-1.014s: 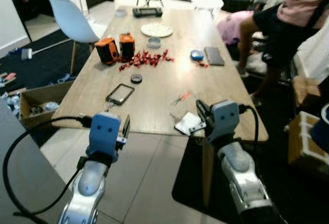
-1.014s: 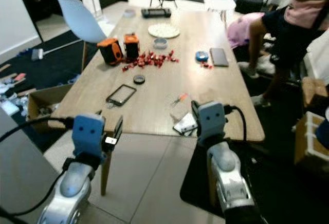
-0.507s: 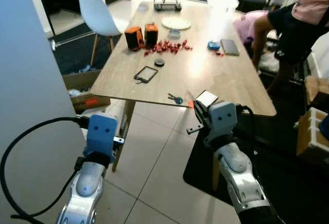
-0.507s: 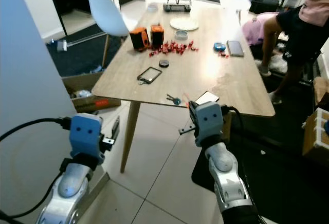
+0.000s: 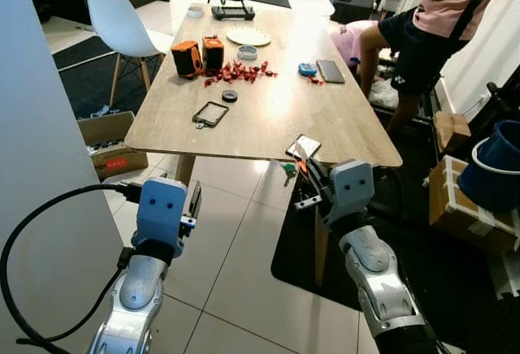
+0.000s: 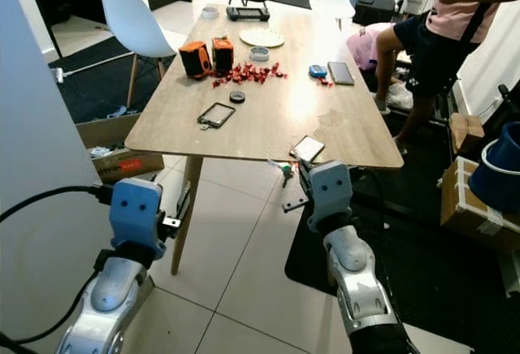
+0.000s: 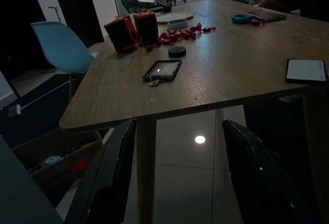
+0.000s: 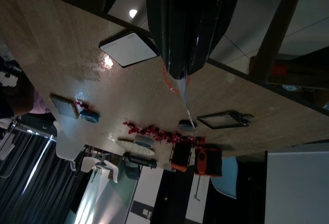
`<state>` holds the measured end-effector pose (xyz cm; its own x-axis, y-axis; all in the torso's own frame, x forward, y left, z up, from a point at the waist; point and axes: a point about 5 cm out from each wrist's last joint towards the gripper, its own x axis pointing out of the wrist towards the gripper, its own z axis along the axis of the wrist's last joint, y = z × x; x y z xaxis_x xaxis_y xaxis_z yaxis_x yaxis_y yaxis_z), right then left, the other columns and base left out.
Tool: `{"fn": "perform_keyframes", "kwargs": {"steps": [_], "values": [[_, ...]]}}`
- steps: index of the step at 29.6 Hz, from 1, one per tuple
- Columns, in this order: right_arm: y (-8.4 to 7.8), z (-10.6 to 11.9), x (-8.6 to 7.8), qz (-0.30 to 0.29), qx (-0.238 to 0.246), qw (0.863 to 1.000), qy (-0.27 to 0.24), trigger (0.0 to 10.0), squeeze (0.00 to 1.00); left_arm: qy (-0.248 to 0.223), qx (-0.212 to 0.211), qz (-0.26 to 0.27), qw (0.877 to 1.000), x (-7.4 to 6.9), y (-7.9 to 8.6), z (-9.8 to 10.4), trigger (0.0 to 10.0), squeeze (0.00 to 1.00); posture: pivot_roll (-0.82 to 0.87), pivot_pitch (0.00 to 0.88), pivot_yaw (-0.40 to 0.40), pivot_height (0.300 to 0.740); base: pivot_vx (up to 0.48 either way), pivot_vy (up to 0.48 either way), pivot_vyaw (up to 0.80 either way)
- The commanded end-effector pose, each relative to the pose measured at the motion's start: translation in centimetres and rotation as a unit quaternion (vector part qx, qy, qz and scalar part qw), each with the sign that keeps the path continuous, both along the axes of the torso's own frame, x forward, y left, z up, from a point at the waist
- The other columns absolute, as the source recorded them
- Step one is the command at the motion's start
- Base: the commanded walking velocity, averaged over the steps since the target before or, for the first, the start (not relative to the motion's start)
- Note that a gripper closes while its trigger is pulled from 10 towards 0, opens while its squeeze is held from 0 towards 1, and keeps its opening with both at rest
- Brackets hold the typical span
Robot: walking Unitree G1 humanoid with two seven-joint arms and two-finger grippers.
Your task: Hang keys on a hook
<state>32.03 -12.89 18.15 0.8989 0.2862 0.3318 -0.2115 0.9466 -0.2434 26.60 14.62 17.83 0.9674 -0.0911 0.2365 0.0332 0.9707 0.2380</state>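
Since half a second ago the whole head view has swung, so the camera has moved. The keys [image 5: 290, 170], which then showed over the tabletop by its near edge, now show against the floor tiles just below that edge. They sit at the tip of the right gripper [image 8: 181, 69], at about 11 o'clock from its blue wrist housing in the head view.

In the right wrist view the two black fingers are pressed together. An orange ring and a thin silver key stick out from between their tips, so the gripper is pinching the keys. A small teal tag hangs with them in the head view.

The wooden table [image 5: 341, 131] stretches away toward 12 o'clock. A phone with a pale screen [image 5: 303, 144] lies at its near edge, just beyond the keys at their 12 o'clock. Farther along the table are a dark phone [image 5: 210, 113], a small black disc [image 5: 230, 95], a scatter of red sweets [image 5: 237, 71] and two orange and black boxes [image 5: 199, 55].

The left gripper [image 7: 180, 183] is held out at 7 o'clock in the head view, well apart from the table. Its fingers are spread wide, with nothing between them, and its wrist view looks at the table's corner and leg.

A grey wall panel [image 5: 41, 127] fills the 9 o'clock side, with a cardboard box [image 5: 101, 139] on the floor beyond it. A white chair [image 5: 118, 25] stands at 10 o'clock. A person in a pink top [image 5: 443, 13] is beside the table at 1 o'clock, and a blue bucket [image 5: 496, 163] stands at 3 o'clock.
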Motion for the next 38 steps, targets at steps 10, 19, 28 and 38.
{"fn": "perform_keyframes", "kwargs": {"steps": [10,19,28,38], "values": [[0.0,-0.3,0.0,-0.003,-0.006,1.0,0.001,10.0,0.0,0.002,-0.003,-0.009,1.0,-0.2,-0.3,-0.3,10.0,0.0,0.14,0.133,-0.074,0.74,0.0,0.0,0.0],[-1.7,-0.5,0.0,-0.037,-0.016,0.999,0.003,10.0,0.0,0.032,-0.027,-0.125,0.991,0.2,-3.2,-0.8,10.0,0.0,0.09,0.123,-0.044,0.74,0.0,0.0,0.0],[-4.6,-1.2,-1.0,-0.092,-0.004,0.996,0.012,10.0,0.0,0.05,-0.039,-0.163,0.985,2.0,-5.0,-1.5,10.0,0.0,0.01,0.127,0.021,0.74,0.0,0.0,0.0],[-4.7,-1.7,-1.2,-0.089,-0.016,0.996,0.017,10.0,0.0,0.055,-0.017,-0.177,0.982,3.4,-5.9,-1.9,10.0,0.0,-0.01,0.145,0.056,0.74,0.0,0.0,0.0]]}}
